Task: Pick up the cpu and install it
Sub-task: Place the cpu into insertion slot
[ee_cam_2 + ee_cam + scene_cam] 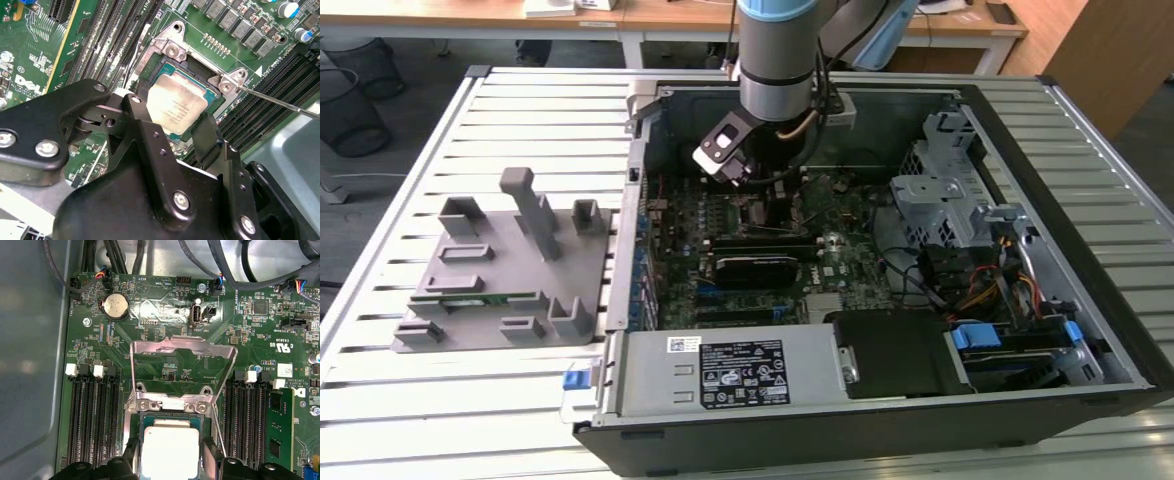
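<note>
because the load plate (182, 347) stands swung up and the wire retention lever (280, 103) sticks out free to one side, the socket (192, 65) lies open, and the cpu (170, 450) lies flat in it, silver top up, between the banks of memory slots (95, 415) on the motherboard (100, 340). in the exterior view this spot is at the upper middle of the frame, inside the open computer case (1067, 130), where the arm (781, 50) stands straight down with its wrist vertical, likely so the chip meets the socket square. the gripper (170, 114) hangs directly over the cpu, jaws at two opposite edges; whether they pinch it or stand just clear i cannot tell.
</note>
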{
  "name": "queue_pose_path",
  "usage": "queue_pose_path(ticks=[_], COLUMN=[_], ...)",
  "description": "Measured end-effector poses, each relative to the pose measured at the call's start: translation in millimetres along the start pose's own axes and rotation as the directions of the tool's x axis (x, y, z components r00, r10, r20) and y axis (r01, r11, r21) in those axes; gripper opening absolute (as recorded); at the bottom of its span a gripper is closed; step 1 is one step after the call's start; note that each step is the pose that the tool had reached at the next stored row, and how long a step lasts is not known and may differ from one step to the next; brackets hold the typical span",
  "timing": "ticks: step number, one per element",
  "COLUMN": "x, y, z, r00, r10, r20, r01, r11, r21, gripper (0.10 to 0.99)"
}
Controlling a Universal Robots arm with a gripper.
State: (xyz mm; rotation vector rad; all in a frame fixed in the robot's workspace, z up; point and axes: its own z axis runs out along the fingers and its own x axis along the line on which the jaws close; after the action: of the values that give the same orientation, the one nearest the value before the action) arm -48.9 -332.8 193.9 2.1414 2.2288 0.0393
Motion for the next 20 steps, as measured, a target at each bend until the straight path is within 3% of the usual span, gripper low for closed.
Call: queue_pose_path(ticks=[5, 6, 7, 9, 10, 13, 14, 17, 20], x=[-0.2, -0.2, -0.3, -0.4, -0.4, -0.5, -0.5, -0.5, -0.6], y=[0.5, 0.6, 0.8, 1.0, 1.1, 1.5, 1.6, 1.8, 2.0], z=[-9.6, -12.3, -14.9, -19.0, -20.7, -24.4, -25.3, -28.0, -30.8], r00=[1.0000, 1.0000, 1.0000, 1.0000, 1.0000, 1.0000, 1.0000, 1.0000, 1.0000], r10=[0.000, 0.000, 0.000, 0.000, 0.000, 0.000, 0.000, 0.000, 0.000], r20=[0.0000, 0.0001, 0.0002, 0.0001, 0.0002, 0.0000, 0.0000, 0.0000, -0.0001], r01=[0.000, 0.000, 0.000, 0.000, 0.000, 0.000, 0.000, 0.000, 0.000], r11=[1.0000, 1.0000, 1.0000, 1.0000, 1.0000, 1.0000, 1.0000, 1.0000, 1.0000], r21=[0.000, 0.000, 0.000, 0.000, 0.000, 0.002, 0.003, 0.004, 0.004], gripper=[0.596, 0.533, 0.533, 0.416, 0.416, 0.243, 0.243, 0.125, 0.106])
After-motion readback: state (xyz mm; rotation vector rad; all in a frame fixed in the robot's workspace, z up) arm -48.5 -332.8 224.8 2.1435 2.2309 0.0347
